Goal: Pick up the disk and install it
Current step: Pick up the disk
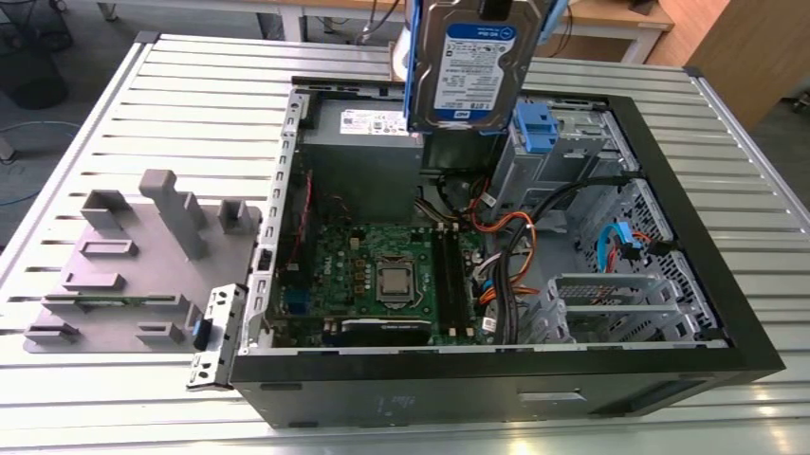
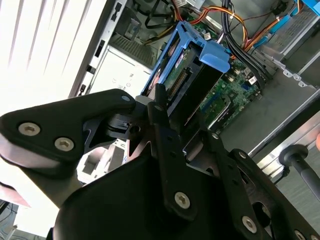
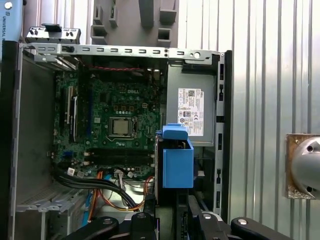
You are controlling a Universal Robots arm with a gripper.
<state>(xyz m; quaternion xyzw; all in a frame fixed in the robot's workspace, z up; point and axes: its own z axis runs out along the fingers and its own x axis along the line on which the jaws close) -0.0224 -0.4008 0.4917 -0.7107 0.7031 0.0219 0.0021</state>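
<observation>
Disk (image 1: pixel 475 66) | clamped in tool (image 2: pixel 172 125) (fingers closed on one end) | long axis upright, label facing the exterior view | hangs over open computer case (image 1: pixel 506 389), above power-supply box (image 1: pixel 360 128) | drive cage (image 1: pixel 576 142) just toward the exterior view's right, lower.

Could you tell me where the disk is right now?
The disk hangs upright at top centre of the exterior view, above the open computer case near the power-supply box; the second wrist view shows the gripper clamped on it.
</observation>
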